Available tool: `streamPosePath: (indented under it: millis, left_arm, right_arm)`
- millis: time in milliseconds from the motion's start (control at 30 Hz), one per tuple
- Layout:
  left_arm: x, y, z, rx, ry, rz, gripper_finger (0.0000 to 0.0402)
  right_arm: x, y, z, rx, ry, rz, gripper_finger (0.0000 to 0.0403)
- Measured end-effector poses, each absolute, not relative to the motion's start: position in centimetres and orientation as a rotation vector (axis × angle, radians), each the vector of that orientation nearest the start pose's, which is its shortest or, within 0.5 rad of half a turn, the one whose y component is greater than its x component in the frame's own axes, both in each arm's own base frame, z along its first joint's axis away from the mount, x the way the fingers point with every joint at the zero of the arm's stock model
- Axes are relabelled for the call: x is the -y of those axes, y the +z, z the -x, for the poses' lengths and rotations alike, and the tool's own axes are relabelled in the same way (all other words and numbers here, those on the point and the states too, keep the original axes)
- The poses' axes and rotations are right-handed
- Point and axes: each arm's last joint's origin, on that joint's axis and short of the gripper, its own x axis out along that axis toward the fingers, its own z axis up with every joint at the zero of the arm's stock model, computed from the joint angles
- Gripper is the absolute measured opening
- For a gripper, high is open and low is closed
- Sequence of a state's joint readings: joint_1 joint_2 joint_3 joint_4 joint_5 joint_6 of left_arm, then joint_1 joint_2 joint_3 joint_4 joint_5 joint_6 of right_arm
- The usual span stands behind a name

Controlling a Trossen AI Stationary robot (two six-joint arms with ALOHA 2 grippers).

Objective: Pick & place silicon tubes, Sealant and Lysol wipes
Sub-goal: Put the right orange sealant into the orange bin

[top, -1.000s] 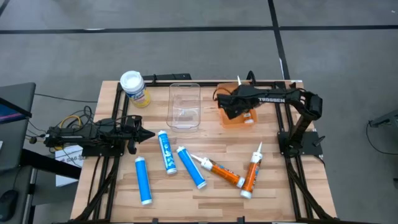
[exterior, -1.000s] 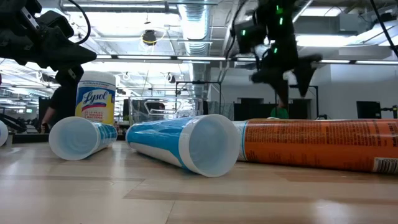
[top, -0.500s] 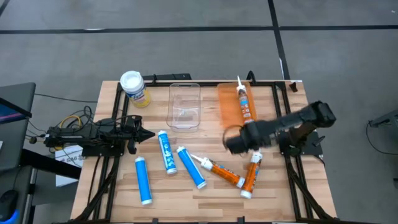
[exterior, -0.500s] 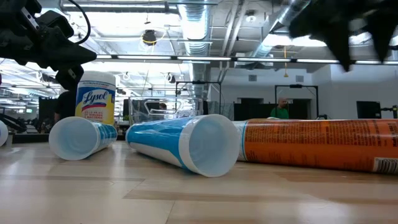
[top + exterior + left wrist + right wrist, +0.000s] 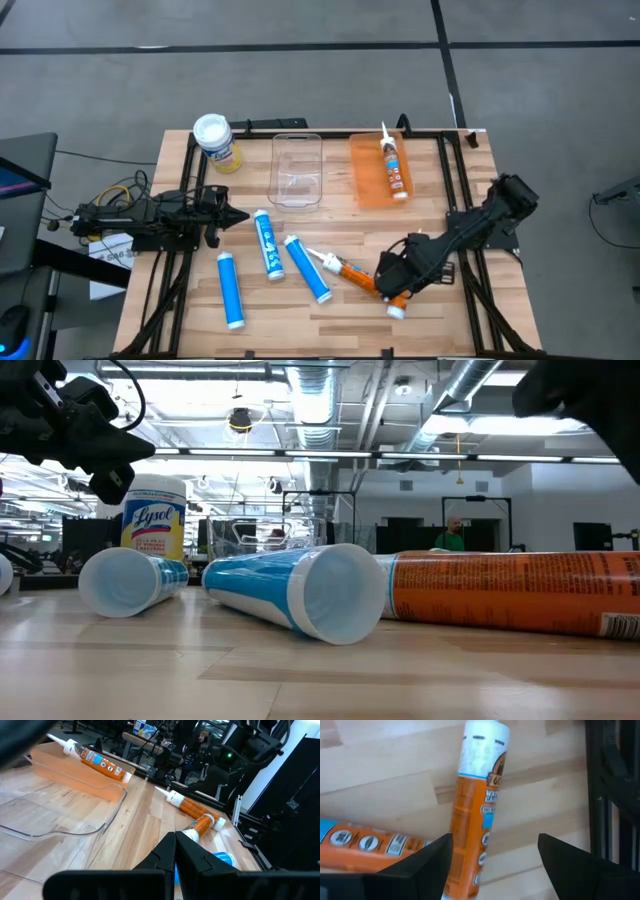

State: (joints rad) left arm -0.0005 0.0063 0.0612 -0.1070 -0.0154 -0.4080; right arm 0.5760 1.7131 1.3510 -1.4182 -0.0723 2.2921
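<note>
We see a light wooden table (image 5: 300,325) carrying three blue tubes (image 5: 268,245), two orange sealant tubes (image 5: 352,275) lying close together near its right front, a clear tray (image 5: 297,170), an orange tray (image 5: 368,180) holding one more sealant tube, and the Lysol wipes (image 5: 216,142) upright at the back left.

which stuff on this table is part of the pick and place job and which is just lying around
Part of the job:
- Lysol wipes
- three blue tubes
- orange tube in the orange tray
- two orange tubes on the table, under the open right tool
- clear tray
- orange tray

Just lying about:
- yellow cables by the shut left tool
</note>
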Motion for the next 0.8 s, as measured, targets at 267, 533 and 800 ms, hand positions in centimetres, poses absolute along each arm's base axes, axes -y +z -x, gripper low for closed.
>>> streamPosePath:
  millis: [267,533,800]
  left_arm:
    - [0.0,17.4,-9.4,-0.047,0.025,0.411,0.0000]
    - [0.0,17.4,-9.4,-0.046,0.025,0.413,0.0000]
    - [0.0,17.4,-9.4,-0.046,0.024,0.415,0.0000]
  right_arm:
    - [-15.5,23.4,-24.0,-1.207,-1.548,-1.126,0.0286]
    - [-14.8,19.2,-23.8,-1.197,-1.529,-1.186,0.0286]
    - [-13.6,15.6,-23.0,-1.177,-1.539,-1.229,0.0286]
